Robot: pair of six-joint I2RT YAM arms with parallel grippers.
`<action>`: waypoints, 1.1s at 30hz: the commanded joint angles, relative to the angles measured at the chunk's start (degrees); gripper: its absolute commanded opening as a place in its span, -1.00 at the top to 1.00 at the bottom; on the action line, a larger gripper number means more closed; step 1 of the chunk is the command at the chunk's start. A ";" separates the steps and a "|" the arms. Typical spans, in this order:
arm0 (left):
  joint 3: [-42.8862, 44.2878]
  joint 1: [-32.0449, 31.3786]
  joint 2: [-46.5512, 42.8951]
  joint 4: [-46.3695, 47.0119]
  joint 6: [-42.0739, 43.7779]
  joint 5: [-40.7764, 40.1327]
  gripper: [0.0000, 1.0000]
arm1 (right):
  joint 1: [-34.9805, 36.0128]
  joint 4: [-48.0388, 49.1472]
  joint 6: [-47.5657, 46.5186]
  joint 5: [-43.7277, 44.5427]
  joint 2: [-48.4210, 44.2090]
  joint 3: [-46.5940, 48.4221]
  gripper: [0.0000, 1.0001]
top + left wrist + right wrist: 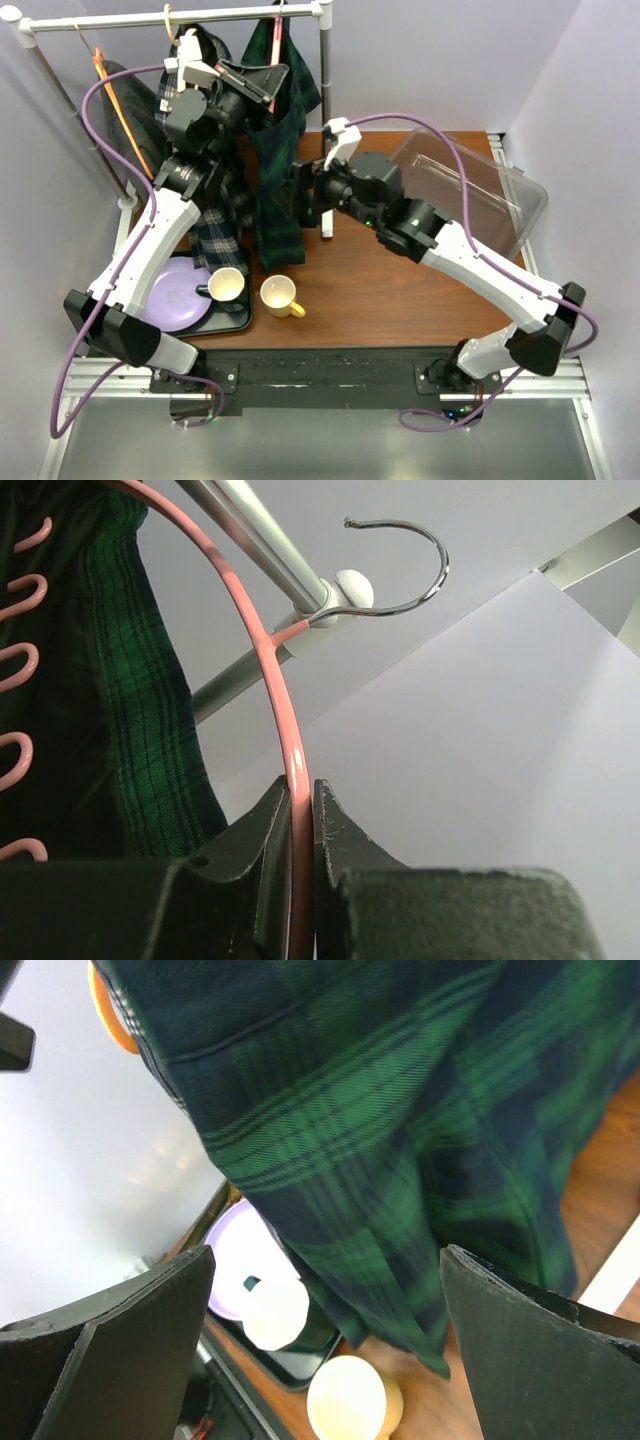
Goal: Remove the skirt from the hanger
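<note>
Far left in the top view, an orange hanger (120,112) hangs from the rail (200,15). Below it, at the bench's (390,290) near-left corner, a black tray (236,322) carries a purple plate (168,296) and a dark green mug (226,285). A yellow mug (280,296) stands just right of the tray.

The left end effector (256,84) reaches up to the rail, but from above its grip is hard to read. The left wrist view settles it: the left end effector (301,805) is pinched onto the thin bar of the pink hanger (282,690), whose chrome hook (425,575) sits beside the rail (255,545). Whether the hook rests on the rail cannot be told. The skirt (125,680), green plaid, hangs at the left of that view beside a row of pink hooks.

In the top view the skirt (275,190) hangs mid-scene, its hem near the yellow mug, with a blue-and-white plaid garment (215,225) close on its left.

The right end effector (300,195) faces the skirt from the right. The right wrist view shows its fingers (140,1320) spread wide and apart from the skirt (400,1140). The cloth blocks most of that view.

A clear bin (485,190) sits at the far right.
</note>
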 commanded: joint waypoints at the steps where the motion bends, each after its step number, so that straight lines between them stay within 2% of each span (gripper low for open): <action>1: 4.91 -0.26 -3.52 8.97 -0.39 -2.42 1.00 | 2.59 6.48 -5.21 6.46 2.37 2.89 -0.97; 5: 4.56 -0.35 -4.05 8.80 -0.75 -3.30 1.00 | 3.30 8.59 -6.97 8.84 4.75 2.71 -0.94; 8: 3.34 -0.35 -4.84 9.06 -1.27 -4.18 1.00 | 3.47 9.74 -7.59 12.08 5.80 2.27 -0.84; 10: 2.19 -0.35 -5.46 9.15 -1.62 -4.53 1.00 | 3.65 10.35 -7.76 14.02 6.33 1.66 -0.62; 11: 1.49 -0.44 -5.72 9.41 -1.71 -4.62 1.00 | 3.56 10.44 -7.85 14.82 6.42 1.31 -0.42; 13: 0.96 -0.35 -6.07 9.67 -2.06 -4.71 1.00 | 3.56 12.20 -8.29 15.70 6.59 -0.18 -0.25; 14: 0.53 -0.35 -6.33 9.85 -2.33 -4.62 1.00 | 3.56 12.55 -8.47 15.88 6.68 -0.54 -0.07; 16: 0.08 -0.35 -6.51 10.03 -2.94 -4.36 1.00 | 3.56 12.55 -9.52 16.58 6.94 -0.63 0.08; 19: -0.88 -0.35 -7.21 10.29 -3.47 -4.09 1.00 | 3.56 11.32 -11.10 18.51 6.33 -1.33 0.49; 20: -1.15 -0.44 -7.39 10.29 -3.30 -4.01 1.00 | 3.56 11.06 -11.19 19.04 5.29 -1.94 0.87; 21: -1.24 -0.35 -7.91 10.20 -2.86 -4.35 1.00 | 3.56 11.32 -11.37 19.74 4.49 -3.69 1.00; 33: -1.76 -0.35 -9.68 8.01 -0.04 -5.24 1.00 | 3.47 12.46 -13.39 26.07 -7.02 -16.17 1.00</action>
